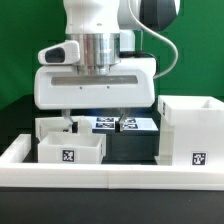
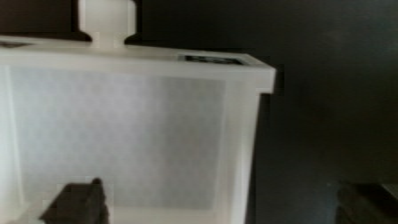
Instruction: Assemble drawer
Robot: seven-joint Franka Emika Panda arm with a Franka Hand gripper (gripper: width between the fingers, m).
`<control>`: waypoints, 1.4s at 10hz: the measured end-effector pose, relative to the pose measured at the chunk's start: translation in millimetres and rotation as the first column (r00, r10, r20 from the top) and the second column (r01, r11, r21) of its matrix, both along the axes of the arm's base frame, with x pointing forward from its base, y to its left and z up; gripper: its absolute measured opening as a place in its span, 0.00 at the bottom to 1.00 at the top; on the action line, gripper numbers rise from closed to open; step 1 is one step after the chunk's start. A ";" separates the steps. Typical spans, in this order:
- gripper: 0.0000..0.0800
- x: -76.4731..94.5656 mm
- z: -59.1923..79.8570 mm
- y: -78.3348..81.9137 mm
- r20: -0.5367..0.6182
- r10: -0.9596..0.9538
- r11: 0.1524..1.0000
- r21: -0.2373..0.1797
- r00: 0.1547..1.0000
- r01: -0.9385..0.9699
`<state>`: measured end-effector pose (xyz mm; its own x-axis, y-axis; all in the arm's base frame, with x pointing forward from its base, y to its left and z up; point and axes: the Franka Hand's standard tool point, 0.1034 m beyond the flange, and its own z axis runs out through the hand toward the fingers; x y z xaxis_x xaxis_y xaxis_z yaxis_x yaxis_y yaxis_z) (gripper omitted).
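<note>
Exterior view, L to R. Far L: front tray (image 1: 70, 150), white, open top, tag facing cam, sitting on the dark surface (image 1: 135, 150) just behind the low white border wall (image 1: 100, 180). Rear tray (image 1: 52, 128) is right behind it, partly hidden by it. Above both, the white arm reaches down from the top w/ the pincer (image 1: 94, 120) pointing straight down. One finger dips over the front tray, the other comes down over the marker board (image 1: 112, 125) at centre. Far R: housing (image 1: 190, 125), tall white box, open top, upright, tag low on its front, well apart from the trays.

Wrist view: front tray (image 2: 143, 130) fills most of the frame, seen from above, w/ a white knob (image 2: 103, 25) sticking out of one end wall. Pincer (image 2: 224, 200) is spread wide. One dark finger sits over the tray's inside, the other hangs outside over the dark surface (image 2: 338, 100), so the tray's side wall lies between them. Nothing pinched. Can't tell if either finger touches the tray.
</note>
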<state>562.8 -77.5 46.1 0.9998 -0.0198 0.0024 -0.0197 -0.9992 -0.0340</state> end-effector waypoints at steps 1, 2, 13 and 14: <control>0.81 -1.7 -8.4 0.0 0.004 0.003 1.000 -0.007 1.000 -0.003; 0.81 -3.7 -14.7 -0.5 0.005 0.003 1.000 -0.012 1.000 -0.003; 0.30 -10.5 -39.7 -0.6 0.000 0.009 1.000 -0.028 1.000 -0.009; 0.30 -10.5 -39.7 -0.6 0.000 0.009 1.000 -0.028 1.000 -0.009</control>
